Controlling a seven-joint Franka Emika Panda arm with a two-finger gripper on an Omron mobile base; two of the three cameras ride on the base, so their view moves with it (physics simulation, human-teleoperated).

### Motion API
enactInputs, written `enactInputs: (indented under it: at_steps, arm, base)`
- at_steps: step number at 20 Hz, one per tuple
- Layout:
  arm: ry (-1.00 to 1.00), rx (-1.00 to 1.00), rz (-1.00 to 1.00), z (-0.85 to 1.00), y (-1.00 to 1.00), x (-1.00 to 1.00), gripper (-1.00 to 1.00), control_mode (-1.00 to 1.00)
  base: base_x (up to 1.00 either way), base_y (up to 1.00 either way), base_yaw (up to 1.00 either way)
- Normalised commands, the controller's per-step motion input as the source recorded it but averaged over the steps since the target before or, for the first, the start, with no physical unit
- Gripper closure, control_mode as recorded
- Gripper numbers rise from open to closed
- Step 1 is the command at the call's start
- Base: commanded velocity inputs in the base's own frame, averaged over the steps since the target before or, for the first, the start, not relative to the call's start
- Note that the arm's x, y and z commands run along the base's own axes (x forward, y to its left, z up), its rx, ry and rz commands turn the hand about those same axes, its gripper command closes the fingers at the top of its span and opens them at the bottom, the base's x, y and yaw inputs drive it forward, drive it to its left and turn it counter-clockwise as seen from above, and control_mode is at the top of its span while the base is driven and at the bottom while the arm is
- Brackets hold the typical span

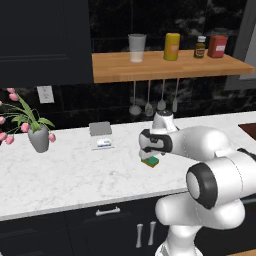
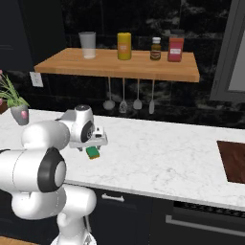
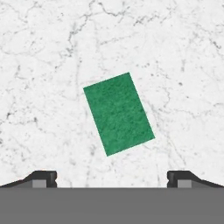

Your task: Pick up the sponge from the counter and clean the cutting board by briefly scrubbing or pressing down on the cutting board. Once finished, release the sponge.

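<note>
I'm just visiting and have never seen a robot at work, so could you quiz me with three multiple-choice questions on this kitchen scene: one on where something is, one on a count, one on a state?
1. Where is the sponge?
A. On the wooden shelf
B. On the counter under the gripper
C. On the cutting board

2. How many utensils hang under the shelf?
A. Two
B. Four
C. Six

3. How does the gripper stand?
A. Open, holding nothing
B. Shut on the sponge
C. Shut on the vase

Answers:
1 B, the hand view shows it lying flat on the marble.
2 B, four hang in a row.
3 A, the fingertips sit wide apart, clear of the sponge.
</note>
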Motion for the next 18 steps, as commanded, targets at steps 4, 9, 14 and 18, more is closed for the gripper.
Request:
enactInputs:
  at_steps: [4, 9, 14, 18]
  arm:
    - [0.00, 0.00, 0.03, -0.04, 0.00, 0.12, -1.00, -1.00]
    - [0.00, 0.00, 0.03, -0.02, 0.00, 0.19, -1.00, -1.00]
    - [0.00, 0.00, 0.05, -0.12, 0.00, 0.09, -1.00, -1.00]
    - [0.00, 0.00, 0.04, -0.29, 0.00, 0.00, -1.00, -1.00]
  base:
    - [0.00, 0.00, 0.00]
    - [0.00, 0.00, 0.00]
    - [0.00, 0.00, 0.00]
    - [0.00, 0.00, 0.00]
